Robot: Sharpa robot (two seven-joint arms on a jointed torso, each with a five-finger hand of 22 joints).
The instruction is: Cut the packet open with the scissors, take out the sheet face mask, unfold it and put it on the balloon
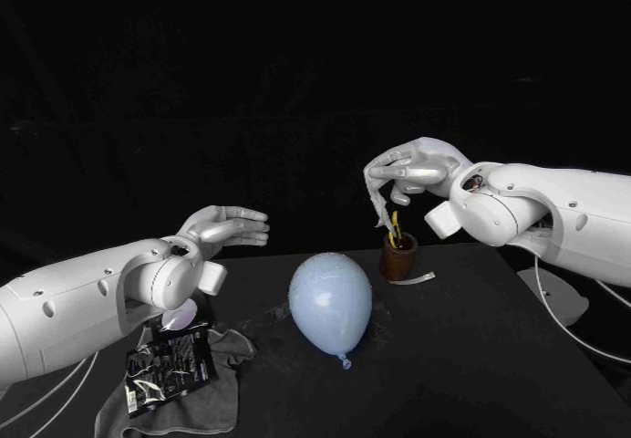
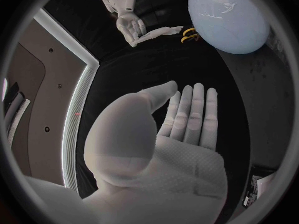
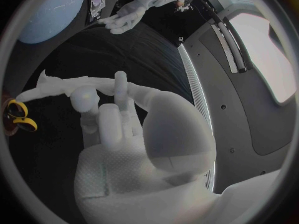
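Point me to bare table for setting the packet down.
Bare: the table right of the balloon, in front of the cup. Crowded: left of the balloon, where the packet lies on the cloth.

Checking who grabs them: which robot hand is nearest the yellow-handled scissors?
The right robot hand, above the yellow-handled scissors in the brown cup; the left robot hand hovers beyond the blue balloon.

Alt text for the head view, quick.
The right hand hangs just above the yellow-handled scissors standing in a brown cup. A pale blue balloon lies mid-table; the left hand hovers empty, and the packet lies on a grey cloth.
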